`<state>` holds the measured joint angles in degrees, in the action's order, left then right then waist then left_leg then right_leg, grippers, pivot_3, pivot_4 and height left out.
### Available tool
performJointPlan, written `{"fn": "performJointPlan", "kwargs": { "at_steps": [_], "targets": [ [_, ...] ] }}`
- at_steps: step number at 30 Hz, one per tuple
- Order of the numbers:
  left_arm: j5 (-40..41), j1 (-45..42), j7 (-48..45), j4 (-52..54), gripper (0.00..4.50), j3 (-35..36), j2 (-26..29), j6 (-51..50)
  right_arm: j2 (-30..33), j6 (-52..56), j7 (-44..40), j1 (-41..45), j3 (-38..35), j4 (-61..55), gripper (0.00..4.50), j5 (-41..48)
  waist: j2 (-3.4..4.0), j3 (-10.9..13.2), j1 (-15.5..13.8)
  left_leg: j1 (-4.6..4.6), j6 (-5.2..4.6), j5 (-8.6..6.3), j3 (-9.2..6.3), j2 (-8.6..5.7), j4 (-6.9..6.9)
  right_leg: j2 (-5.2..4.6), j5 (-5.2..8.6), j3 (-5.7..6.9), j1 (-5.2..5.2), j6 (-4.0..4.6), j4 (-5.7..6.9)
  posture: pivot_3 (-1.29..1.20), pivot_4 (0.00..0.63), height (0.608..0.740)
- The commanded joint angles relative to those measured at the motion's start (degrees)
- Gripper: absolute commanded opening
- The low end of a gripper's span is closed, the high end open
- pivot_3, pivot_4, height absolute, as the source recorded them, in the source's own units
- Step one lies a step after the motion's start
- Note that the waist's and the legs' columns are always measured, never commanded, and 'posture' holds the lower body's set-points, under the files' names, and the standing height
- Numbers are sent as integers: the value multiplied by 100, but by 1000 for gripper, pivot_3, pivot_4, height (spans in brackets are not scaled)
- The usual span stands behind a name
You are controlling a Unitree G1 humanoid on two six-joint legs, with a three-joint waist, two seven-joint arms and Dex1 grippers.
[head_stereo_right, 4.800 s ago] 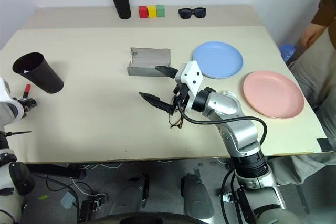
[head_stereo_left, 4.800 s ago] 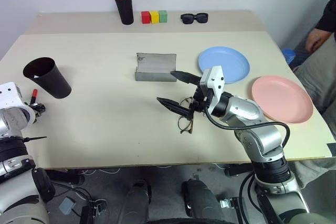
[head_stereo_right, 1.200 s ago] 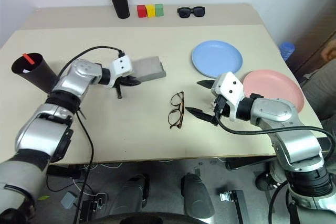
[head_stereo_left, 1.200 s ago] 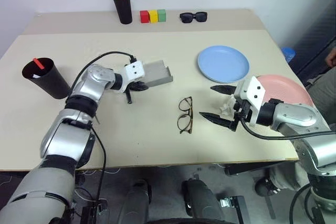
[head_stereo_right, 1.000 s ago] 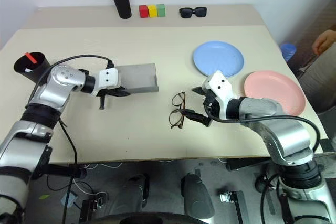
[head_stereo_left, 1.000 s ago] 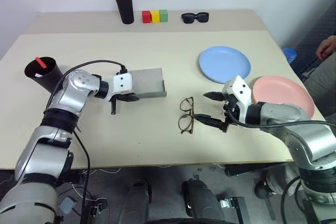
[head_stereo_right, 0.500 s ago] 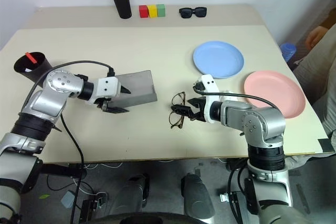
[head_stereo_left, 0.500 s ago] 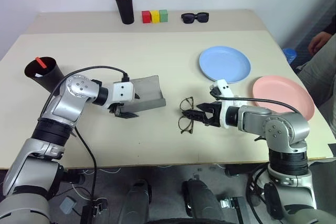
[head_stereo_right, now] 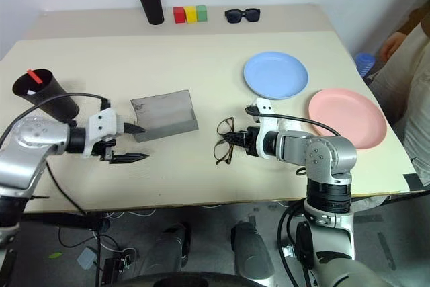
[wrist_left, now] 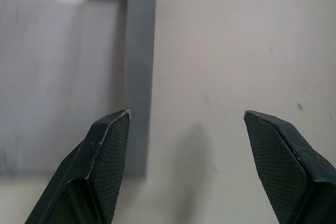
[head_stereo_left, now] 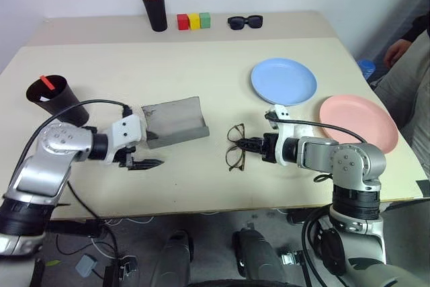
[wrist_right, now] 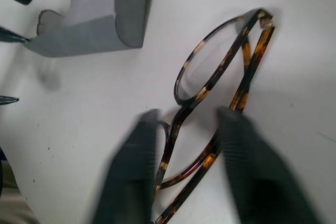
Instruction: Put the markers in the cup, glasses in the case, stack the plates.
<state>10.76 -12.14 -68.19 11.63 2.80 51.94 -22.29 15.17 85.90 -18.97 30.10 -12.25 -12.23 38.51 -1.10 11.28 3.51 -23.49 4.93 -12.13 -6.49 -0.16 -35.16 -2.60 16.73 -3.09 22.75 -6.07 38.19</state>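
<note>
Released by the now-spread left gripper [head_stereo_left: 144, 154], the grey case [head_stereo_left: 173, 121] lies open at centre-left, while the right gripper [head_stereo_left: 250, 146] is closing on the glasses [head_stereo_left: 234, 147] mid-frame, a thin-frame hold that could slip.

Right gripper [wrist_right: 189, 166]: fingers [wrist_right: 134, 171] blurred in the right wrist view; whether they pinch the glasses [wrist_right: 220, 103] cannot be told.
Glasses: lower lens cut off by that view's edge.
Case [wrist_left: 63, 72]: blurred and cut off in the left wrist view.
Cup [head_stereo_left: 57, 99]: white-bodied marker inside too hidden to make out; only the red cap [head_stereo_left: 46, 81] protrudes.
Person [head_stereo_left: 406, 52]: cut off at the desk's [head_stereo_left: 201, 52] right edge.
</note>
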Motion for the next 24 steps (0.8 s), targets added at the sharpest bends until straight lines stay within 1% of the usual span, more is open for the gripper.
{"fn": "performJointPlan", "kwargs": {
  "at_steps": [1,5,9,12,15,16,17,19,22,24],
  "targets": [
    [223,355,382,456,3558,520,39,-323,57,16,-77,127,-38,-81,51,87,0,0,-8,0,0,0,-1,0,0,0,0,1,-1,0,0,0,150,740],
    [286,861,842,735,3558,776,-111,-512,107,-69,-110,195,51,-37,51,45,0,0,-22,1,0,0,2,0,-1,-1,0,0,-2,1,-3,0,150,740],
    [374,1545,1308,1041,3558,1159,-437,-432,768,-607,-535,566,638,-367,51,-70,6,3,-11,1,-1,0,9,0,0,-4,0,-5,1,1,-5,0,150,740],
    [499,1964,1615,1004,3558,1501,-898,-49,1644,-1978,-1591,1120,1956,-522,51,-697,16,9,9,2,-2,-1,12,0,1,-5,0,-5,4,3,-8,0,150,740],
    [435,2044,1919,776,3558,1597,-1237,409,1918,-3306,-2423,1598,2809,-90,51,-1338,10,5,32,8,-2,-1,13,10,1,2,4,-2,1,10,-9,0,150,740],
    [469,2043,1988,703,3558,1613,-1334,467,1910,-3800,-2684,1757,3027,129,51,-1564,10,5,34,9,-2,-1,13,10,2,3,4,-1,0,11,-9,0,150,740],
    [418,2086,2057,635,3558,1608,-1408,644,1800,-4459,-2975,2076,3341,604,51,-1918,9,4,35,10,-2,-1,14,10,2,2,4,-1,-1,11,-10,0,150,740],
    [375,2104,2133,535,3558,1572,-1462,826,1553,-5445,-3365,2593,3760,1485,51,-2458,9,5,55,10,-1,-1,17,9,0,0,3,-3,-2,10,-10,0,150,740],
    [567,2045,2241,570,3558,1691,-1519,846,811,-7061,-3841,3619,4422,3384,51,-3344,11,6,68,10,-1,-1,21,8,-2,0,-1,-5,2,13,-7,0,150,740],
    [708,2014,2336,667,3558,1765,-1526,713,328,-7709,-3949,4032,4487,4451,51,-3633,10,6,59,10,-1,-1,17,10,3,4,-2,-4,9,16,-5,0,150,740]
  ]
}}
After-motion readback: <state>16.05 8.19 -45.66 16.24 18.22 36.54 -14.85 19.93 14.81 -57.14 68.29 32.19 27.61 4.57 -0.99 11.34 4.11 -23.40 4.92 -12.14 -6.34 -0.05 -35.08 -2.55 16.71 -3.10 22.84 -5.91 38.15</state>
